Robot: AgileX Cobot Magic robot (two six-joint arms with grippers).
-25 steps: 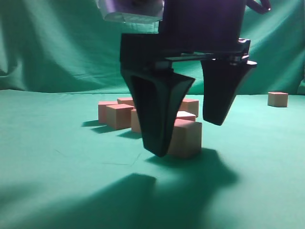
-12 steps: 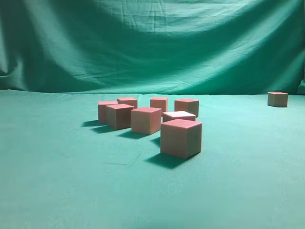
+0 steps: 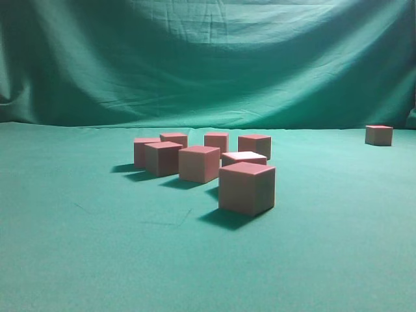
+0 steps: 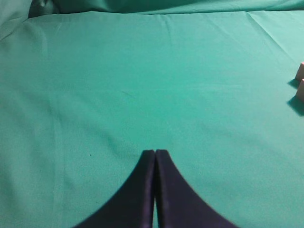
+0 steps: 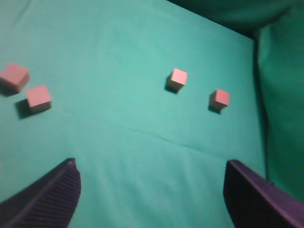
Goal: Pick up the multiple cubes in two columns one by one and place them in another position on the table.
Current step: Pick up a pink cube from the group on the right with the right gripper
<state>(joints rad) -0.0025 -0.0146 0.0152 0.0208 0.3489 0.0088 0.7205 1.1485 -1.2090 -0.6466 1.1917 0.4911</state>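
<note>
**Both arms clear of the pile, next cube up for grabs**

The worktop (image 3: 78,260), all green cloth, fills the lower half of the exterior view with a draped backdrop (image 3: 208,58) of the same green behind it. The cubes (image 3: 246,188) sit in a loose bunch just left of centre, eight of them by my count, with a lone cube (image 3: 379,134) far off at the right edge.

The right gripper (image 5: 152,190) hangs high over bare cloth, jaws spread wide with nothing between them; four cubes show small in the upper part of its view. The left gripper (image 4: 155,190) has its jaws pressed together, empty.

If I were doing the next pick: go for the lone cube at the right edge, since it stands apart from the bunch. Line the jaws square to two flat faces and drop straight down.
</note>
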